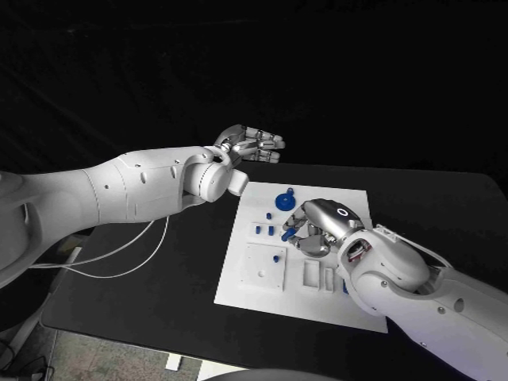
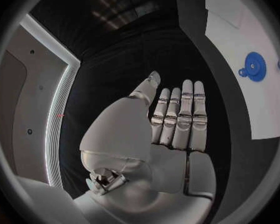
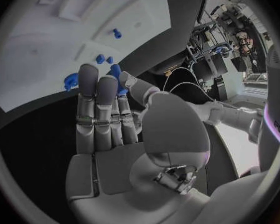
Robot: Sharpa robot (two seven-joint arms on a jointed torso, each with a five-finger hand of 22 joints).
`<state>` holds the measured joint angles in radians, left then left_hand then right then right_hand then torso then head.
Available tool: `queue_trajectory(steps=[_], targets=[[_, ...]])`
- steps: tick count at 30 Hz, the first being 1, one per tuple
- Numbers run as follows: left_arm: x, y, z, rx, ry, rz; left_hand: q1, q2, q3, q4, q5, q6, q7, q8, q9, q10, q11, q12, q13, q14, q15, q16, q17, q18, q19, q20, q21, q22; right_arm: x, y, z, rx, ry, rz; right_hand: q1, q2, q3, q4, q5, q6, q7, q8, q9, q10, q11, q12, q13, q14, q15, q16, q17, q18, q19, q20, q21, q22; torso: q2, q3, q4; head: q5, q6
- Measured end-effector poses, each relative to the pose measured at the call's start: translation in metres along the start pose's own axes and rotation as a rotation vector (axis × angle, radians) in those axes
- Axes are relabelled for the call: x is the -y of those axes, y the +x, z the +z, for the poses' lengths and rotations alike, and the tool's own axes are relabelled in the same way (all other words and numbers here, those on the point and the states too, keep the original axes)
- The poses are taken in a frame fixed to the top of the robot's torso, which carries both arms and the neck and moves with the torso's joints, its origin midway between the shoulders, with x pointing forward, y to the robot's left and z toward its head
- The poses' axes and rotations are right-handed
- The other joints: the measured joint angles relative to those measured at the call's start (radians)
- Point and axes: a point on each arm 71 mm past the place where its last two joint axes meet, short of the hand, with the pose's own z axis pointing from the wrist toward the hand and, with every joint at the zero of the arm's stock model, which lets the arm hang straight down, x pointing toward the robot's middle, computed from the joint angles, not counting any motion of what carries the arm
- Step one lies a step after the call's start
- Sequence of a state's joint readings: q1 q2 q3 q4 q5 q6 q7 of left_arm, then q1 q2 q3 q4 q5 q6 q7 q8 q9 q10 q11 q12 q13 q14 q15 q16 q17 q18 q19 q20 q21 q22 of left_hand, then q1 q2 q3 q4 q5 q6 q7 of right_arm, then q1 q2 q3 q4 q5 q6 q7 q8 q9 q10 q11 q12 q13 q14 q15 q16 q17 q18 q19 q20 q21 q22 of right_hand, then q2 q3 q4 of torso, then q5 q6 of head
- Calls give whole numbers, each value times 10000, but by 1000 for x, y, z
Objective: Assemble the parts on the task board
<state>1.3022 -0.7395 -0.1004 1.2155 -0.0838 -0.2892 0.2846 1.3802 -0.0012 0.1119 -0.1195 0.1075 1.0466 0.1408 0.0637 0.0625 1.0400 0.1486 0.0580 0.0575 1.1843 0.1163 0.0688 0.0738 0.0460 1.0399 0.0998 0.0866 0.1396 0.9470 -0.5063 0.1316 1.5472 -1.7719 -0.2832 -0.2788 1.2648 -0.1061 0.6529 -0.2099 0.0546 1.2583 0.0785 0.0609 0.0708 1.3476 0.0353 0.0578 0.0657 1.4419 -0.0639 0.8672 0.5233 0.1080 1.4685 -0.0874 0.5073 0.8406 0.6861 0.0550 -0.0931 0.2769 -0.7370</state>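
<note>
Black table (image 1: 151, 262) w/ task board (image 1: 254, 290); left hand (image 1: 249, 147) empty, right hand (image 1: 323, 226) grip unclear

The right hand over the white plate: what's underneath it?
Under the right hand lies the task board, with small blue parts beside its fingers. Whatever sits directly beneath the palm is covered. A blue gear lies just beyond.

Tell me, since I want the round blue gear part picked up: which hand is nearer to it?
Right. The right hand hovers over the task board just beside the blue gear; the left hand is off the board's far edge.
</note>
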Motion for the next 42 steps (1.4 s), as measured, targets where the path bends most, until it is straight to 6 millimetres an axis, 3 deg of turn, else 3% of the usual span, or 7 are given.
queue_trajectory(steps=[12, 42], targets=[[0, 4, 2, -65, 7, -29, 0, 0, 0, 0, 0, 0, 0, 0, 0, 0, 0, 0, 0, 0, 0, 0, 0, 0, 0, 0, 69, -53, -29, 40, 3, -715, -826, -291, -10, 8, 14, -42, 74, 11, -23, -1, -3, -1, -1, -3, -4, 1, 1, 0, 0, 3, 0, 0, 1, 37, 10, 4, 9, 101, -49], [0, 7, 4, -143, -5, -77, 0, 0, 0, 0, 0, 0, 0, 0, 0, 0, 0, 0, 0, 0, 0, 0, -1, 0, 0, 0, 77, -63, -31, 75, 6, -1239, -1048, -1009, -50, -33, 10, -99, 72, 47, -13, -1, 0, 70, -108, 0, 4, 16, 16, -1, 30, 7, 1, 3, -39, 154, 8, 7, 4, 221, -181]])
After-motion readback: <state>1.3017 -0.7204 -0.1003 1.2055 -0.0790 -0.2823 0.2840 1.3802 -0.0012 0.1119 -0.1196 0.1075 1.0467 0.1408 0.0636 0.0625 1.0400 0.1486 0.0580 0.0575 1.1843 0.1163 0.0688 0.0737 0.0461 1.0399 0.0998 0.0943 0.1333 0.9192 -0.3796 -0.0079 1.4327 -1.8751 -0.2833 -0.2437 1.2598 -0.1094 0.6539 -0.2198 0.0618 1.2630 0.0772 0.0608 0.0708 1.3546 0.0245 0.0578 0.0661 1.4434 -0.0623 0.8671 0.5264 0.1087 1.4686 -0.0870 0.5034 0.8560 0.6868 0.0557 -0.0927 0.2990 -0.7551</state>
